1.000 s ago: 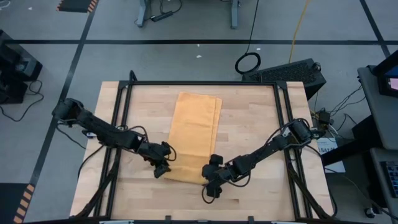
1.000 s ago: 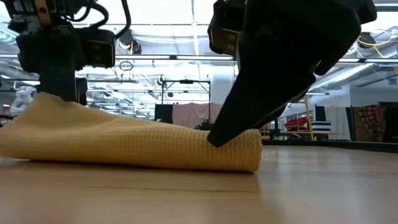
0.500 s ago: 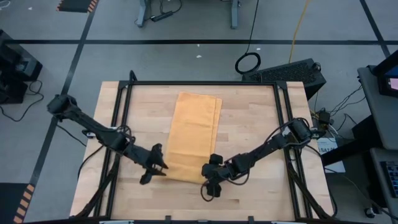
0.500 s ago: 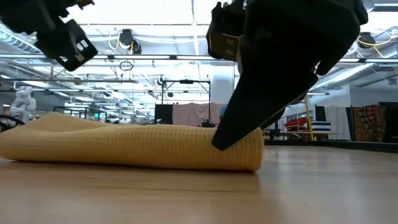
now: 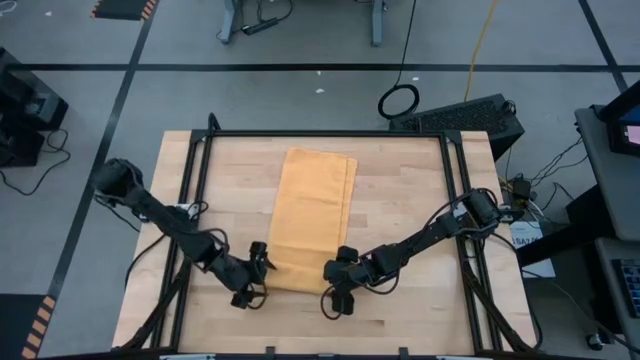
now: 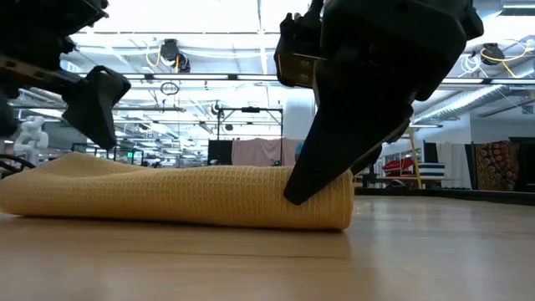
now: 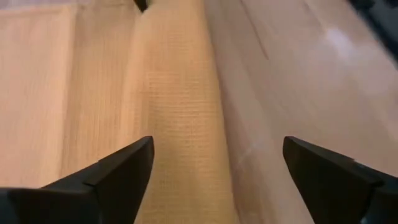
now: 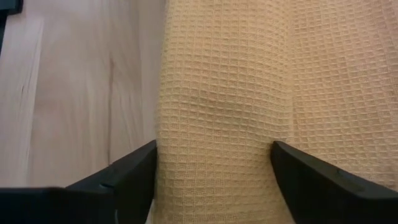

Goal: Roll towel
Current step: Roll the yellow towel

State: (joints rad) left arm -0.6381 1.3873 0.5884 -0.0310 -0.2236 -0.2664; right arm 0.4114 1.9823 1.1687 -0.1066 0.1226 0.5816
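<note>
Pale wood planks make up the bench [image 5: 400, 220], and the orange-yellow towel [image 5: 312, 215] lies lengthwise down its middle, its near end already turned over into a low, thick roll. Both arms reach in at that rolled end, one to each side.

The step in hand looks like the early part of the rolling: one turn is made and most of the cloth lies flat beyond it. The left gripper [image 5: 252, 283] stands at its end of the roll with jaws wide apart and nothing between them; the roll's edge runs ahead of the gap, off centre. The right gripper [image 5: 338, 290] has its jaws apart around the roll, one finger on each side of it and close against the weave; whether they press it cannot be told. The next move probably calls for the left jaws to settle around their end, so both ends can turn together and the roll stays even.

From the low view the roll's rounded thickness and the left gripper [image 6: 92, 104] lifted clear above the cloth are plain. Looking straight down flattens all that, but alone shows the long unrolled stretch.
</note>
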